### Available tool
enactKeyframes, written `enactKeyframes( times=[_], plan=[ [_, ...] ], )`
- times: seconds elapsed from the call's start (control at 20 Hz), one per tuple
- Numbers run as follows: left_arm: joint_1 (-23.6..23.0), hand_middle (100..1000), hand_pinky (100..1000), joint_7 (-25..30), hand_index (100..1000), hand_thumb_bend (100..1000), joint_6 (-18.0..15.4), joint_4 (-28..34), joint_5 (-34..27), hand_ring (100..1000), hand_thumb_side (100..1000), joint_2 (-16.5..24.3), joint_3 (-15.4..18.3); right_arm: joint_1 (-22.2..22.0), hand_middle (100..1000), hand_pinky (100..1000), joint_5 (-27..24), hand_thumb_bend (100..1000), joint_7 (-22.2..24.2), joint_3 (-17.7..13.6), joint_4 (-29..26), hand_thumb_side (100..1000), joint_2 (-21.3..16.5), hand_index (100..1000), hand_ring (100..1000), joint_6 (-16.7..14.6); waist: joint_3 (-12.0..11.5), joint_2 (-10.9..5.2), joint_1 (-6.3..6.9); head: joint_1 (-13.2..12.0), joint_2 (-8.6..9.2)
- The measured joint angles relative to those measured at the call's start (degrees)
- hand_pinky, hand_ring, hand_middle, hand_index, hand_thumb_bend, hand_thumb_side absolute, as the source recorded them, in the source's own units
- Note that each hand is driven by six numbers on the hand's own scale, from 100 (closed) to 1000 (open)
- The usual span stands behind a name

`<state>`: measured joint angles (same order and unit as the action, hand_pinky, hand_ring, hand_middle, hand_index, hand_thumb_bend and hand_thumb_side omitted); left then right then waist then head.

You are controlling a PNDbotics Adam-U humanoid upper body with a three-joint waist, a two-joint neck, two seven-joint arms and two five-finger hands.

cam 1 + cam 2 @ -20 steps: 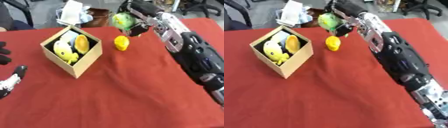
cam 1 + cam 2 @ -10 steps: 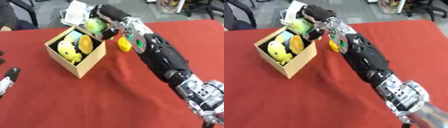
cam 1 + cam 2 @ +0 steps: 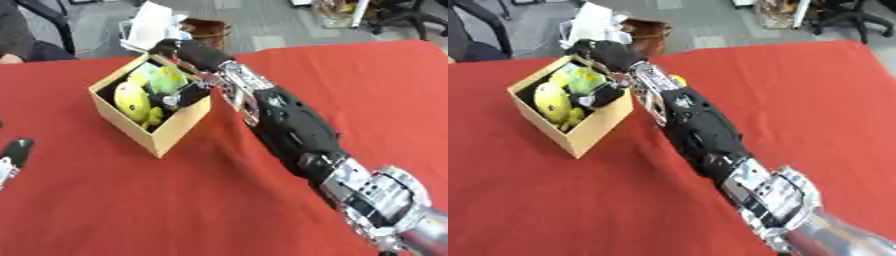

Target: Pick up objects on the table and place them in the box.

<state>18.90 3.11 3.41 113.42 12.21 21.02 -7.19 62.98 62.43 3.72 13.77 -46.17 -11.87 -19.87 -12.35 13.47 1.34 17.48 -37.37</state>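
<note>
**Right hand over the box, green item going in**

The right arm reached across the red table (image 3: 262, 200) to the cardboard box (image 3: 166, 137), landmark for everything below. The right hand (image 3: 188, 52) sat over the box's far rim, fingers (image 3: 179, 97) dipping inside. I could not tell whether they were curled on anything or already slack.

Just under that hand, inside the box, lay a light green object (image 3: 166, 80), probably the piece being delivered. Reaching from above made sense: the walls are tall, so a drop from the rim beats a sideways push.

Beside it in the box: a yellow, rounded toy (image 3: 131, 100).

A small yellow object (image 3: 677, 79) peeked out behind the arm, just beyond the box, still on the cloth.

The left hand (image 3: 10, 157) showed well left of the box, at the frame edge; its fingers unreadable.
</note>
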Motion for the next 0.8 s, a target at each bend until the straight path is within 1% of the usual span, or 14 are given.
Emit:
enactKeyframes(
  times=[0.15, 0.35, 0.6, 0.8],
  plan=[
    [0.0, 619, 644, 0.0, 809, 460, 0.0, 0.0, 0.0, 606, 274, 0.0, 0.0, 0.0, 928, 820, -0.2, 438, 1.5, -0.3, -1.0, 485, -0.2, 955, 876, -1.0, 0.4, 0.00, 0.00, 0.0, 0.18],
    [-0.2, 619, 644, -0.1, 809, 462, 0.1, 0.0, 0.0, 605, 277, 0.0, 0.0, 0.6, 918, 807, -2.5, 417, 2.9, -0.8, -4.5, 480, -1.9, 953, 872, -1.3, 1.3, 0.00, 0.00, -0.3, 0.20],
    [-0.5, 619, 644, 0.0, 809, 464, 0.3, 0.0, 0.1, 605, 278, 0.0, 0.0, 1.7, 912, 797, -6.4, 402, 4.1, -2.7, -8.5, 476, -5.4, 954, 871, -0.4, 2.5, 0.00, 0.00, -0.8, 0.20],
    [-0.8, 618, 644, -0.2, 809, 466, 0.5, 0.0, 0.4, 604, 279, 0.0, 0.1, 1.6, 908, 790, -9.7, 394, 5.6, -4.6, -8.9, 475, -8.5, 954, 868, 1.2, 3.3, 0.00, 0.00, -1.3, 0.20]
  ],
)
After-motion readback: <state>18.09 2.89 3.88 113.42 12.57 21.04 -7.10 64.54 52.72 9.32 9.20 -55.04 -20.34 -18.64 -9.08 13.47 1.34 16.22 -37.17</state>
